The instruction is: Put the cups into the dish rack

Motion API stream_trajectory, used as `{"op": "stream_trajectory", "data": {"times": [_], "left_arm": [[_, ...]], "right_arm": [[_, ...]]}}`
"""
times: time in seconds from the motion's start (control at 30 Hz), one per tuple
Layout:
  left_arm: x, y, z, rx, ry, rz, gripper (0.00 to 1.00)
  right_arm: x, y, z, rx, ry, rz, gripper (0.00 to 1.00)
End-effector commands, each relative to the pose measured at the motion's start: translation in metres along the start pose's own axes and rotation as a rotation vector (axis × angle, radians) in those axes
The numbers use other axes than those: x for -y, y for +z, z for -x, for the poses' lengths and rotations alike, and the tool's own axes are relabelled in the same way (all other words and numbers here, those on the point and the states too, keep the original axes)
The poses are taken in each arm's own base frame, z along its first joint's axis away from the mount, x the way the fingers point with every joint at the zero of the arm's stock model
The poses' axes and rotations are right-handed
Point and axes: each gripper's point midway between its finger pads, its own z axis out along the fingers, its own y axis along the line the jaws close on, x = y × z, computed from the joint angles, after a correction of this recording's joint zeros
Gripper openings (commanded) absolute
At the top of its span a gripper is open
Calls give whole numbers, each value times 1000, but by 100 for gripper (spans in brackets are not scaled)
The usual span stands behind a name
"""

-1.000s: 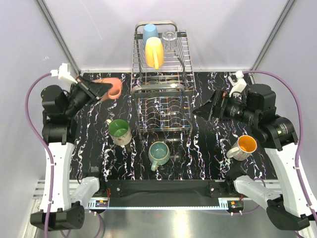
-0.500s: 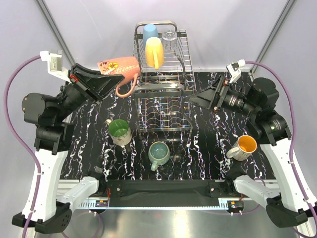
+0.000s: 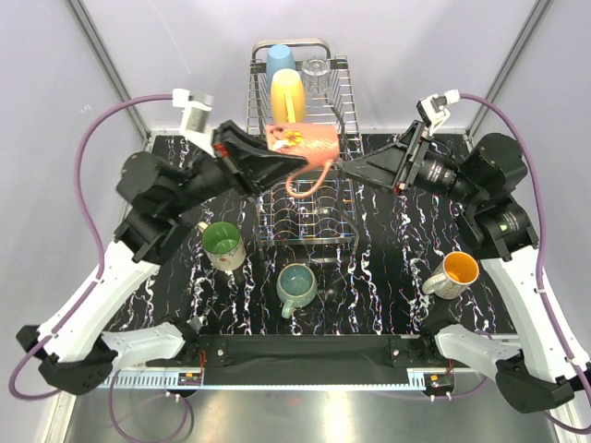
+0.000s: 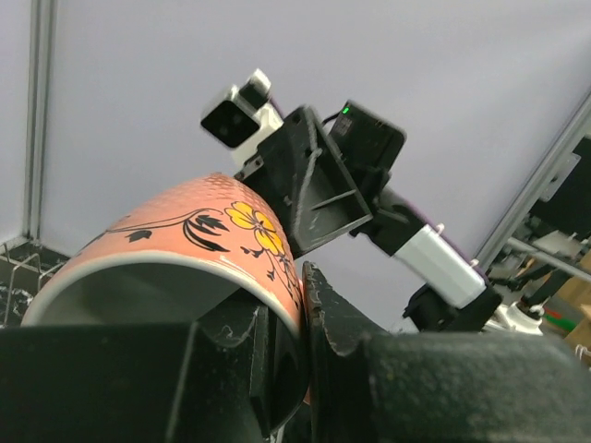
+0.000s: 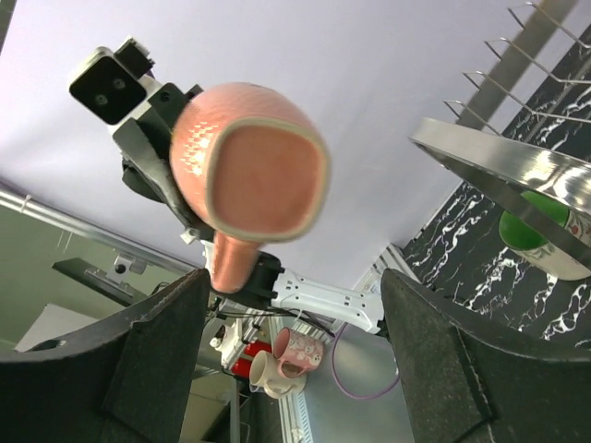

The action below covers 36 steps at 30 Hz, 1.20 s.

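Note:
My left gripper (image 3: pixel 275 155) is shut on the rim of a salmon-pink mug (image 3: pixel 302 140) with a flower print, holding it on its side in the air over the chrome wire dish rack (image 3: pixel 343 198). In the left wrist view one finger is inside the pink mug (image 4: pixel 185 238) and one outside. My right gripper (image 3: pixel 355 169) is open, pointing at the mug's base (image 5: pixel 263 166) from the right without touching it. A light blue tumbler (image 3: pixel 280 58), a clear glass (image 3: pixel 316 66) and a yellow cup (image 3: pixel 287 94) sit in the upper shelf.
On the black marbled table stand a cream mug with green inside (image 3: pixel 222 242) left of the rack, a teal mug (image 3: pixel 296 283) in front of it, and an orange-lined mug (image 3: pixel 454 273) at the right. The rack's rim (image 5: pixel 499 175) lies close to my right gripper.
My left arm has swung the pink mug up from the table's back left and rightward over the rack. My right gripper has reached up and left towards the mug.

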Motion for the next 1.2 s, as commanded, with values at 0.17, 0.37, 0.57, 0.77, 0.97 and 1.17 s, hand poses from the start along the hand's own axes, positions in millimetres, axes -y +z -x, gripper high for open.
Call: {"op": "stream_trajectory", "data": {"times": [0.17, 0.37, 0.57, 0.77, 0.97, 1.17], "left_arm": [[30, 42, 39, 139, 214, -63, 0], [35, 69, 26, 121, 215, -88, 0], [43, 81, 13, 130, 199, -125, 0], [50, 85, 2, 150, 160, -163, 0], [57, 82, -7, 142, 141, -188, 0], [60, 74, -14, 148, 132, -214, 0]], "right_arm": [[-36, -15, -6, -13, -86, 79, 79], [-34, -18, -9, -6, -92, 74, 69], [-33, -20, -8, 24, -92, 76, 56], [-30, -19, -7, 42, -76, 75, 41], [-38, -22, -3, 71, -98, 94, 52], [-41, -20, -2, 70, -62, 124, 44]]}}
